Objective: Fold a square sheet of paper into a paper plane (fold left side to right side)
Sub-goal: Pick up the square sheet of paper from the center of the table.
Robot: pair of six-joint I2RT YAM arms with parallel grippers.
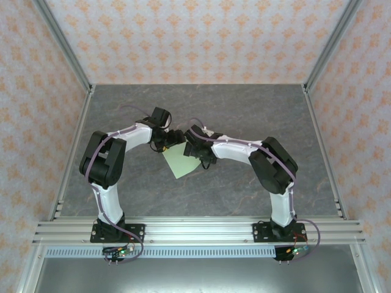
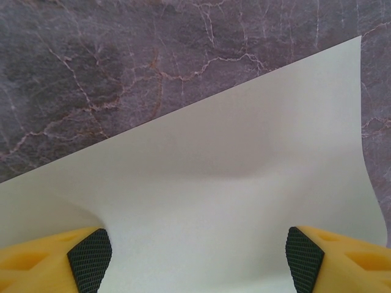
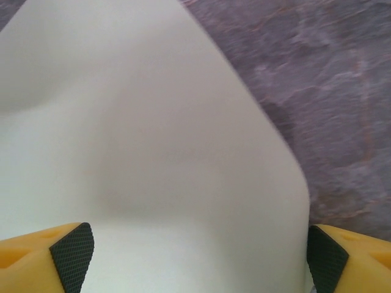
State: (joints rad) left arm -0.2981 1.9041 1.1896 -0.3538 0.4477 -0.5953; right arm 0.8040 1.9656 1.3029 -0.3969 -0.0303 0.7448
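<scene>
Lying near the middle of the table (image 1: 256, 116), the sheet (image 1: 182, 162) is turned on a diagonal, one corner pointing toward the near edge. Its far part is hidden under the two arm tips that meet above it. The left arm (image 1: 105, 160) and the right arm (image 1: 276, 163) both bend inward from their bases, elbows out to the sides. From the left wrist, the left gripper (image 2: 198, 261) stands wide open just over the paper. Its two black pads (image 2: 90, 259) sit far apart at the bottom corners of the view, with pale green surface running unbroken between them and nothing pinched. The sheet is not flat there: a soft swell runs across it ahead of the fingers, and its edge curls up beside the pad at the view's right. One straight edge cuts diagonally across the marbled grey top, ending in a corner at the upper right. From the right wrist, the right gripper (image 3: 200, 261) is likewise spread wide, its pads (image 3: 72, 255) well apart with the sheet spanning the gap and no grip on it. The paper bulges toward that camera, its right edge curving down to the table. Whether any pad touches the paper cannot be told.
</scene>
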